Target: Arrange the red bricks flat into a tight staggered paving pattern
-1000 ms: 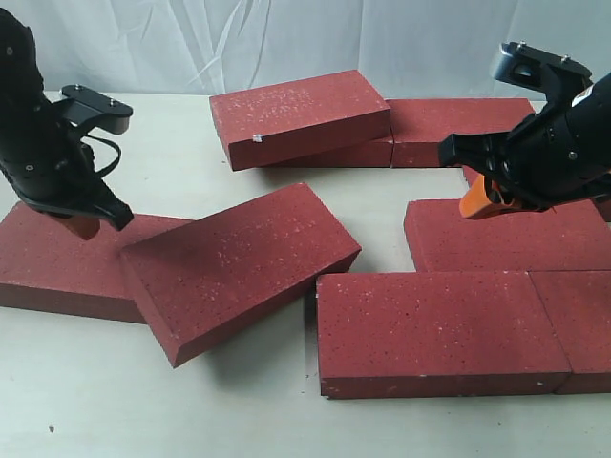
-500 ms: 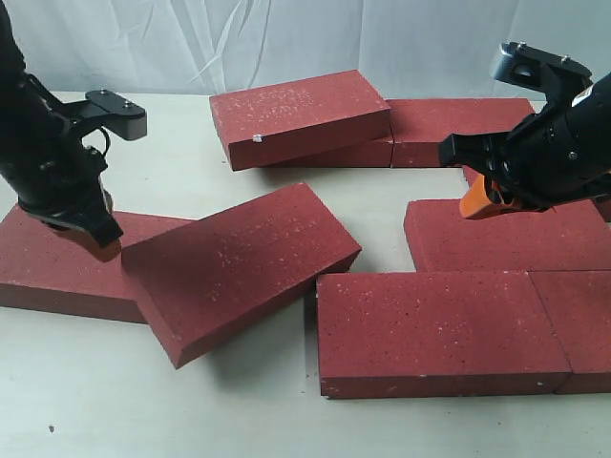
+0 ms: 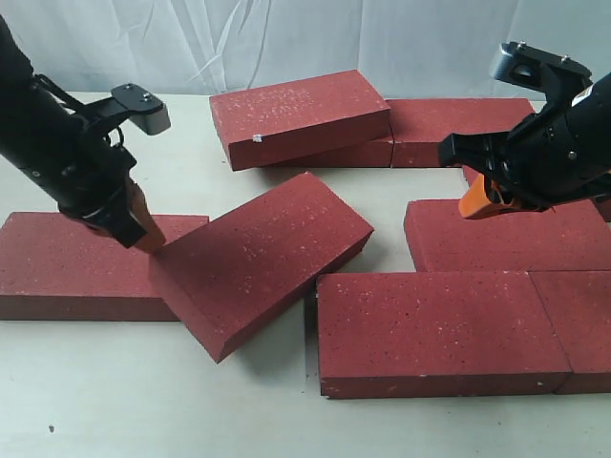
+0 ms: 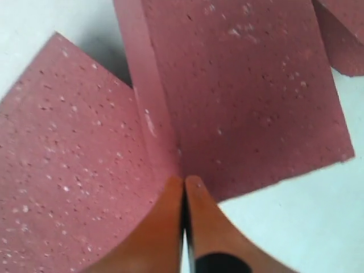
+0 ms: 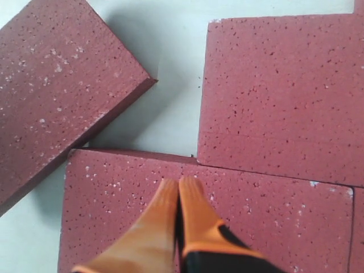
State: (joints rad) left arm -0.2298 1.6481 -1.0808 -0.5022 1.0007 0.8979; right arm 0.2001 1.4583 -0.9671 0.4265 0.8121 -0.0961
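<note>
A crooked brick [image 3: 263,262] lies in the middle of the pale table [image 3: 95,410], turned at a slant. All the other red bricks lie around it.

The left gripper [image 3: 145,237] is at the crooked brick's left corner. Its two orange fingers [image 4: 165,227] are pressed together with nothing between them. The tips touch the edge of the crooked brick, right where it meets the long brick [image 3: 76,262] on its left. That long brick lies flat and touches the crooked brick. I cannot tell if the crooked brick sits a little on top of it.

Just to the right of the crooked brick lies a big flat brick [image 3: 439,329], close to its right corner. Another brick [image 3: 584,324] sits tight against the far end of the big one. Behind the big brick lies one more brick [image 3: 516,243].

The right gripper [image 3: 474,205] is well to the right of the crooked brick, over that brick behind. Its orange fingers [image 5: 196,216] are together too and hold nothing. They do not touch the brick.

Behind the crooked brick, near the white curtain [image 3: 286,38], a brick with a white chip [image 3: 296,116] lies tilted on top of another brick [image 3: 358,153]. One more brick [image 3: 458,129] sits beside those two.
</note>
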